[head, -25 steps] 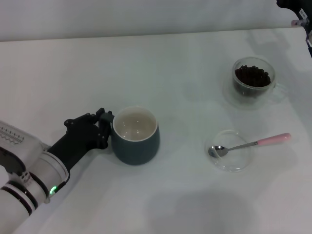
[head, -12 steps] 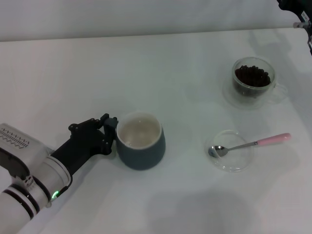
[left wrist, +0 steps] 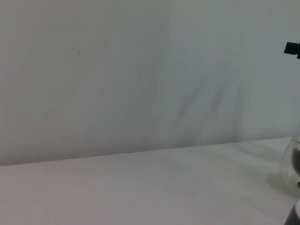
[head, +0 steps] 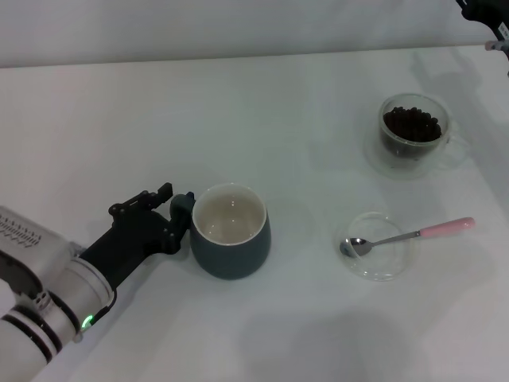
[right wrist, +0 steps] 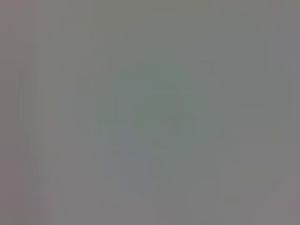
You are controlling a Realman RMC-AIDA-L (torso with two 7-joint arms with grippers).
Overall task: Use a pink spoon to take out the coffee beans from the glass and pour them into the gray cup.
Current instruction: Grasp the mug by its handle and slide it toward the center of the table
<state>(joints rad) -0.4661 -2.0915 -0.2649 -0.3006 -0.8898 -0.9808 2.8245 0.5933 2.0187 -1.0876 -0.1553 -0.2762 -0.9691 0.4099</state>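
Note:
The gray cup (head: 231, 231), with nothing showing inside, stands left of the table's middle, its handle (head: 182, 204) pointing at my left gripper (head: 170, 215). The left gripper's fingers (head: 164, 190) stand a little apart on either side of the handle, and it looks open. The pink spoon (head: 410, 235) lies with its bowl in a shallow clear dish (head: 374, 265) at the right. The glass (head: 413, 134) with coffee beans (head: 411, 123) stands behind it; its edge shows in the left wrist view (left wrist: 291, 161). Only a bit of my right gripper (head: 487, 13) shows, at the far right corner.
The white table (head: 238, 111) ends at a pale wall at the back. The glass and the dish stand near the table's right edge. The right wrist view shows only a flat grey blur.
My left gripper slid the gray cup a little right and toward the front. In the last half second its fingers eased back from the handle while the cup stayed put.

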